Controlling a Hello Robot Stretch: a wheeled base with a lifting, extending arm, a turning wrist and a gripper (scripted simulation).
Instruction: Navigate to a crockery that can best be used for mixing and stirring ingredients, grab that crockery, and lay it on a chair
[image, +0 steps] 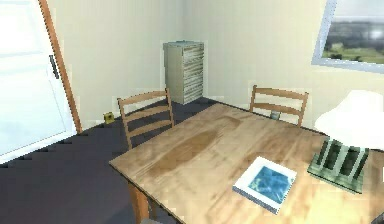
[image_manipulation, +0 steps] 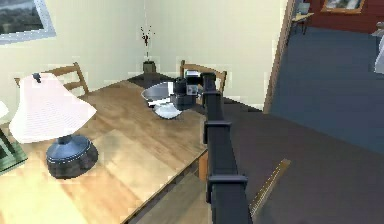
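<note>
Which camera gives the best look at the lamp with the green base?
The forward view: the lamp stands on the table, white shade and green base plain, though the right edge crops it. The arm side view shows a sliver of that lamp at its left edge, beside another lamp with a blue base.

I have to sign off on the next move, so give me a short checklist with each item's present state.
1. Bowl in sight near the table's far end: ok.
2. Gripper up at the bowl: ok.
3. Gripper holds the bowl: cannot tell.
4. Chair in sight just beyond the bowl: ok.
5. That chair's seat free: cannot tell, the table hides it.
6. Lamp well apart from the arm: ok.
</note>
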